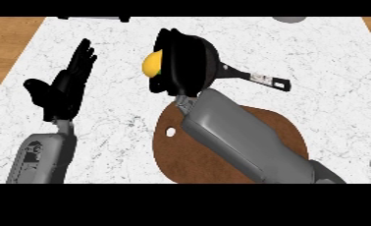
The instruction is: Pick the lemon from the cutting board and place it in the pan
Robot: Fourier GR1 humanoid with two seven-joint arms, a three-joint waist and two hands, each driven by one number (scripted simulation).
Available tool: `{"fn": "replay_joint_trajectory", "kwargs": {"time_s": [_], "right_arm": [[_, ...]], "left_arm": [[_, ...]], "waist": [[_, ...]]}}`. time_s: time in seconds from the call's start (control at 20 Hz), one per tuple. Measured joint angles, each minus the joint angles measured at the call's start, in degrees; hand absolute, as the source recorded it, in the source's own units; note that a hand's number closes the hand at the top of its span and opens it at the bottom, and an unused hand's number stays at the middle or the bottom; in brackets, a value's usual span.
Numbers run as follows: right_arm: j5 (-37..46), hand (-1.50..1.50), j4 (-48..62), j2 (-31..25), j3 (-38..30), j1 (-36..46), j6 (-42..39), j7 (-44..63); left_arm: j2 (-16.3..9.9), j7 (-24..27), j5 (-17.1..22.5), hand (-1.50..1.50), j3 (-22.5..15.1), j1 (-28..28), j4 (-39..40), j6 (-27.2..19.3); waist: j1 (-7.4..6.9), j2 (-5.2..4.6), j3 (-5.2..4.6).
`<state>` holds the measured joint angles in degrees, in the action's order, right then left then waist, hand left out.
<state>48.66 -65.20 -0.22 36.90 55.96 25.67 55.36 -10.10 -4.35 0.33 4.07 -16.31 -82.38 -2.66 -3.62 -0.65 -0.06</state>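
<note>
The right hand [176, 68] curls round the lemon [151, 64] above the pan [210, 65] — the left hand [65, 85] rests open near the table's [304, 58] left edge.

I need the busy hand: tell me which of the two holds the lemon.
The right hand: fingers curled round the lemon. The left hand rests open.

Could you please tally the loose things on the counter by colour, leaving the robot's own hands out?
Yellow: 1, the lemon, held in the right hand
Black: 2, the pan, largely hidden behind that hand, and the dark thing at the far edge
Brown: 1, the cutting board
Grey: 1, the round thing at the far edge
Total: 5
</note>
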Motion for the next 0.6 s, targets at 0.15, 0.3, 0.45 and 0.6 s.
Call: {"fn": "replay_joint_trajectory", "kwargs": {"time_s": [0.15, 0.3, 0.45, 0.6], "right_arm": [[0.7, 1.50, 9.1, -0.1, -2.9, 2.8, 2.8, -3.2], [1.1, 1.50, 18.1, -0.4, -5.3, 4.2, 6.2, -7.6], [0.2, 1.50, 26.5, -0.4, -8.3, 5.5, 10.0, -13.0], [-1.4, 1.50, 33.2, -0.3, -11.6, 6.4, 14.0, -18.4]], "left_arm": [[0.2, 0.1, -0.3, 0.00, 0.1, 0.1, 0.1, -0.4], [0.3, -1.0, -0.2, 0.00, 0.2, -0.5, -0.4, -0.8], [-0.1, -0.9, -0.3, 0.00, 0.4, -0.6, -0.3, -0.6], [-0.1, -0.3, -0.4, 0.00, 0.2, -0.3, -0.6, -0.3]], "waist": [[0.59, -0.09, 0.01], [0.82, -0.21, 0.03], [0.68, -0.38, 0.05], [0.32, -0.64, 0.07]]}}
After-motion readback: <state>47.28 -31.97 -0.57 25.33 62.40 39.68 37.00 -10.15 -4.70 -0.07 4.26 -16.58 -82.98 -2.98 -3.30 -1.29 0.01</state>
